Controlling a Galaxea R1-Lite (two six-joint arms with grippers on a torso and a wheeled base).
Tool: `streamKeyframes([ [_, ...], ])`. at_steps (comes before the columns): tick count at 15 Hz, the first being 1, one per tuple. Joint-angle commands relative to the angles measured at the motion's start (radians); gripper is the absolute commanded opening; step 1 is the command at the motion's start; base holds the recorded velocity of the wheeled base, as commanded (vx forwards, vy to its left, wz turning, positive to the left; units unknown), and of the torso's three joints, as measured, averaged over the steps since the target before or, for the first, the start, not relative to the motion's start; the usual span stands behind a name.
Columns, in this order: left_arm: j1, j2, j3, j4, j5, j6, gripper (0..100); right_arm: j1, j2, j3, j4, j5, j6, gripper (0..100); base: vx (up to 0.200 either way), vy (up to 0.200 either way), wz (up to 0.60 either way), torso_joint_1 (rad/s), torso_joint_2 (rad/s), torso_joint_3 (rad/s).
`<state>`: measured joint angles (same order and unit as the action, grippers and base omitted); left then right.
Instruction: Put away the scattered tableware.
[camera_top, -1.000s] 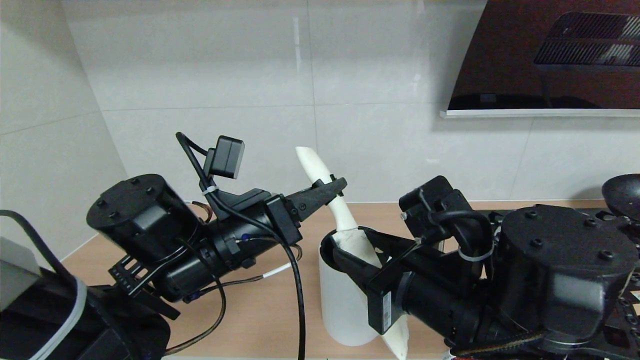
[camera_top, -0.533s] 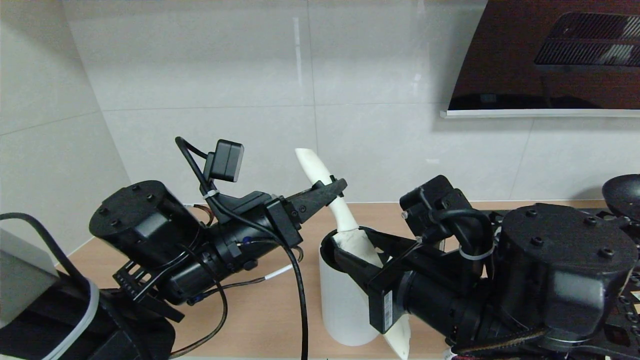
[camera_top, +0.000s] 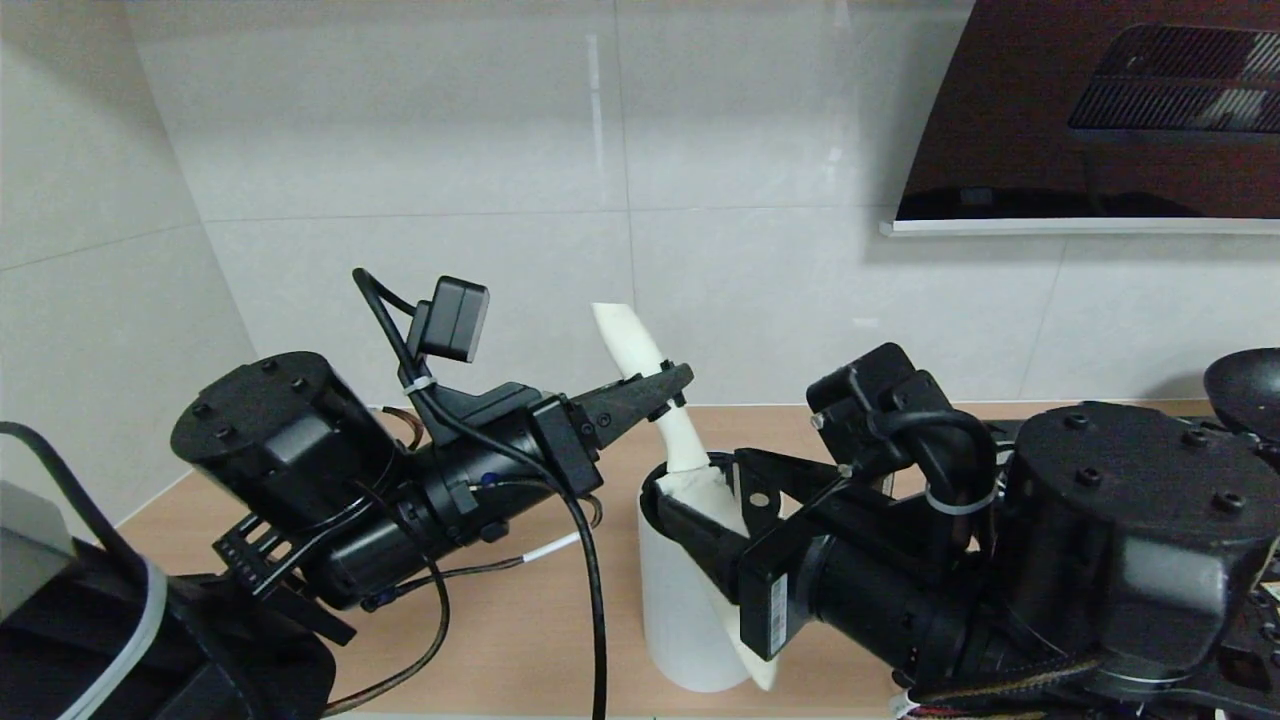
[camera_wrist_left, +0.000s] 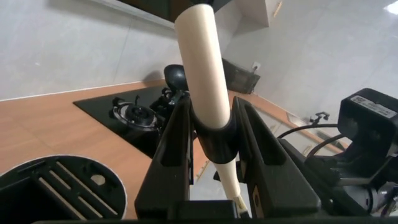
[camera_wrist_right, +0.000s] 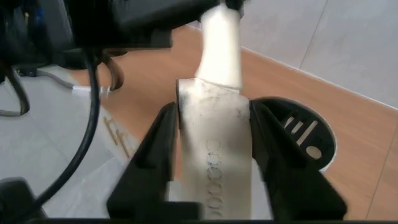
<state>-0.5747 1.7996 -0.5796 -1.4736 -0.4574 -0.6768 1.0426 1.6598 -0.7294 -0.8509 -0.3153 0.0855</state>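
Over the white holder (camera_top: 680, 620) on the counter (camera_top: 500, 630), a tilted white utensil (camera_top: 625, 335) is hanging between both grippers. The left gripper (camera_top: 668, 388) is clamping its fingers on the handle, and the right gripper (camera_top: 712, 495) is opening its fingers around the broad blade. The utensil is looking stiff, light and smooth, so it is probably gripping best at the handle.

The left pincer (camera_wrist_left: 210, 109) is clamped on the handle of a white knife (camera_wrist_left: 200, 56). Beyond it are the wooden bench (camera_wrist_left: 37, 124) and a black hob (camera_wrist_left: 134, 115). Nearer is a holder (camera_wrist_left: 62, 183) with a slotted black top.
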Motion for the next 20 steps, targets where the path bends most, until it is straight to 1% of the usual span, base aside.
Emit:
streamKeyframes([
  [1,-0.001,-0.037,-0.014,0.041,0.002,-0.001,0,-0.001,-0.005,0.001,0.004,0.001,0.000,100,0.000,0.000,0.00,0.000,0.00,0.000],
  [2,-0.001,-0.055,-0.028,0.084,0.008,-0.003,0,-0.001,-0.008,0.001,0.004,0.001,-0.001,100,0.000,0.000,0.00,0.000,0.00,0.000],
  [3,-0.002,-0.074,-0.046,0.119,0.039,-0.003,0,-0.001,-0.012,0.001,0.004,-0.001,-0.001,100,0.000,0.000,0.00,0.000,0.00,0.000],
  [4,-0.002,-0.083,-0.063,0.133,0.063,-0.003,0,-0.001,-0.023,0.001,0.004,0.001,-0.001,100,0.000,0.000,0.00,0.000,0.00,0.000],
  [5,-0.002,-0.095,-0.077,0.150,0.072,-0.001,0,-0.007,-0.040,0.001,0.004,-0.001,-0.001,100,0.000,0.000,0.00,0.000,0.00,0.000],
  [6,0.001,-0.118,-0.100,0.196,0.079,-0.001,0,-0.024,-0.068,-0.001,0.006,0.001,-0.003,100,0.000,0.000,0.00,0.000,0.00,0.000],
  [7,0.006,-0.144,-0.144,0.285,0.106,0.003,0,-0.075,-0.098,-0.007,0.006,0.002,-0.004,100,0.000,0.000,0.00,0.000,0.00,0.000],
  [8,0.012,-0.164,-0.213,0.392,0.163,0.008,0,-0.133,-0.135,-0.015,0.009,0.009,-0.006,100,0.000,0.000,0.00,0.000,0.00,0.000],
  [9,0.015,-0.170,-0.312,0.530,0.250,0.037,0,-0.205,-0.175,-0.028,0.016,0.033,-0.006,100,0.000,0.000,0.00,0.000,0.00,0.000],
  [10,0.018,-0.163,-0.401,0.635,0.335,0.080,0,-0.257,-0.201,-0.038,0.026,0.053,-0.006,100,0.000,0.000,0.00,0.000,0.00,0.000],
  [11,0.019,-0.147,-0.476,0.722,0.405,0.128,0,-0.296,-0.222,-0.047,0.046,0.058,-0.006,100,0.000,0.000,0.00,0.000,0.00,0.000],
  [12,0.019,-0.138,-0.537,0.812,0.476,0.184,0,-0.331,-0.241,-0.065,0.079,0.058,-0.006,100,0.000,0.000,0.00,0.000,0.00,0.000],
  [13,0.018,-0.137,-0.546,0.848,0.511,0.238,0,-0.354,-0.252,-0.076,0.098,0.058,-0.006,100,0.000,0.000,0.00,0.000,0.00,0.000],
  [14,0.016,-0.129,-0.545,0.852,0.526,0.290,0,-0.368,-0.256,-0.078,0.102,0.059,-0.006,100,0.000,0.000,0.00,0.000,0.00,0.000],
  [15,0.016,-0.129,-0.545,0.852,0.526,0.290,0,-0.368,-0.256,-0.078,0.102,0.059,-0.006,100,0.000,0.000,0.00,0.000,0.00,0.000],
  [16,-0.039,-0.074,-0.526,0.823,0.666,0.434,0,-0.394,-0.249,-0.085,0.104,0.062,-0.006,100,0.000,0.000,0.00,0.000,0.00,0.000],
  [17,-0.068,-0.040,-0.526,0.774,0.746,0.464,0,-0.394,-0.245,-0.084,0.104,0.068,-0.006,100,0.000,0.000,0.00,0.000,0.00,0.000],
  [18,-0.094,0.006,-0.528,0.699,0.824,0.513,0,-0.394,-0.239,-0.084,0.104,0.068,-0.006,100,0.000,0.000,0.00,0.000,0.00,0.000],
  [19,-0.108,0.058,-0.526,0.607,0.888,0.576,0,-0.394,-0.232,-0.084,0.104,0.068,-0.006,100,0.000,0.000,0.00,0.000,0.00,0.000],
  [20,-0.113,0.099,-0.526,0.542,0.948,0.626,0,-0.394,-0.229,-0.084,0.104,0.068,-0.006,100,0.000,0.000,0.00,0.000,0.00,0.000],
])
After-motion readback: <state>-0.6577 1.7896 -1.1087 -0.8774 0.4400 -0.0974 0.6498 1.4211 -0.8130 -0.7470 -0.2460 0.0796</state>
